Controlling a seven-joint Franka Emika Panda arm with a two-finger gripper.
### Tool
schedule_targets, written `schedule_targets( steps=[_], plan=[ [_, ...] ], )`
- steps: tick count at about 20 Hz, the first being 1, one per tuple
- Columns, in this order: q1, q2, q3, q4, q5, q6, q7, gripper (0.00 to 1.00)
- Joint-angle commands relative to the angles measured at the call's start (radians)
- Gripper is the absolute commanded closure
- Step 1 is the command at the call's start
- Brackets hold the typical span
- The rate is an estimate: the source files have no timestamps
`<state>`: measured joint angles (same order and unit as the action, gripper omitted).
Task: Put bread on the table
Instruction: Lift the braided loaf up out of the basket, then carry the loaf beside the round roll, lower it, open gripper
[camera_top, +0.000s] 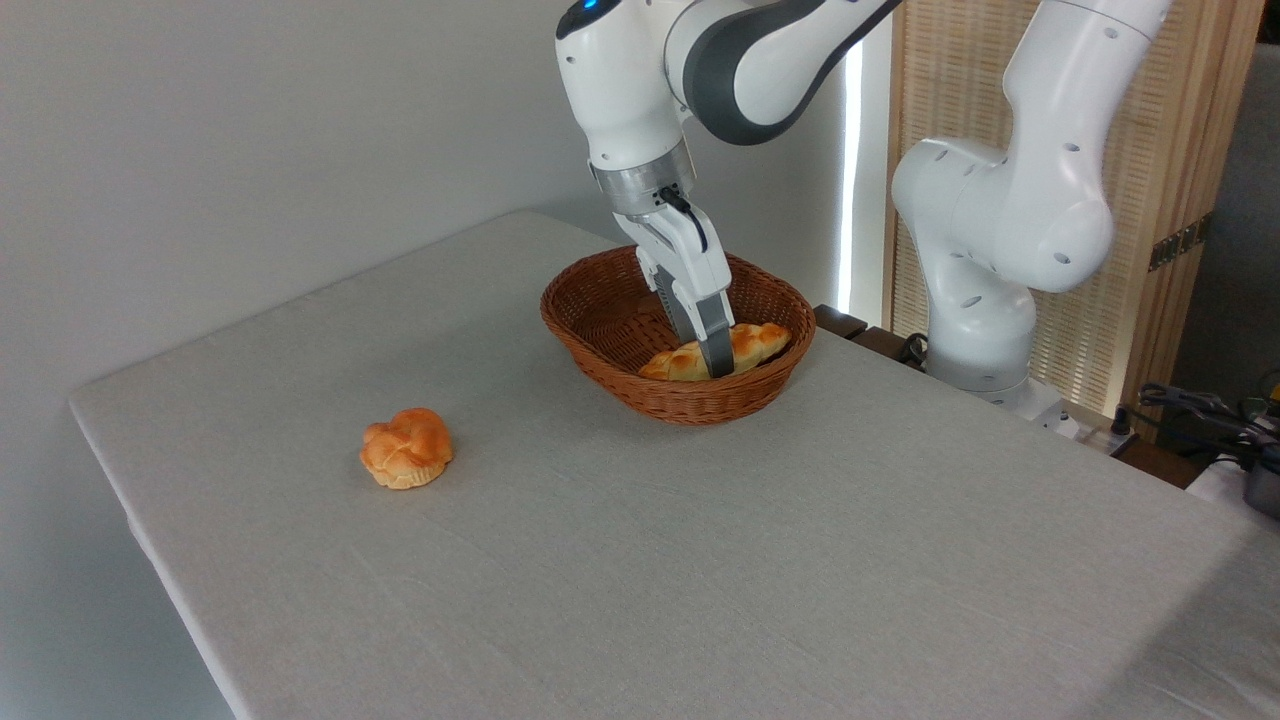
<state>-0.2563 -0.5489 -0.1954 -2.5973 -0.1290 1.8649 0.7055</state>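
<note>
The bread (752, 344), a long braided golden loaf, lies inside the brown wicker basket (700, 400) at the back of the table (700, 560). My gripper (705, 350) reaches down into the basket over the loaf's middle. One finger (716, 345) stands in front of the loaf. The other finger goes down behind it, so the loaf sits between them. Whether the fingers press on the loaf does not show. The loaf rests on the basket's bottom.
A small round knotted bun (407, 447) lies on the table to the left of the basket. The arm's white base (985, 330) stands beyond the table's back right edge. Cables and dark gear (1210, 410) sit at the far right.
</note>
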Motion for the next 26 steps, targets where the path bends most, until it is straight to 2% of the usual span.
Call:
schedule_targets(
  steps=[1,8,12,16,18,21,25,26],
  plan=[
    [-0.006,0.006,0.005,-0.012,0.011,-0.001,0.029,0.86],
    [-0.008,-0.002,0.007,0.009,0.006,-0.065,0.022,0.86],
    [-0.024,-0.002,0.007,0.051,-0.001,-0.091,0.0,0.85],
    [-0.032,0.0,0.022,0.23,-0.052,-0.239,-0.006,0.85],
    [-0.032,0.0,0.048,0.316,-0.063,-0.268,-0.006,0.85],
    [-0.032,0.027,0.103,0.385,-0.064,-0.242,0.003,0.85],
    [-0.032,0.105,0.215,0.407,-0.051,-0.074,0.006,0.84],
    [-0.032,0.133,0.238,0.407,-0.026,-0.038,0.006,0.84]
  ],
)
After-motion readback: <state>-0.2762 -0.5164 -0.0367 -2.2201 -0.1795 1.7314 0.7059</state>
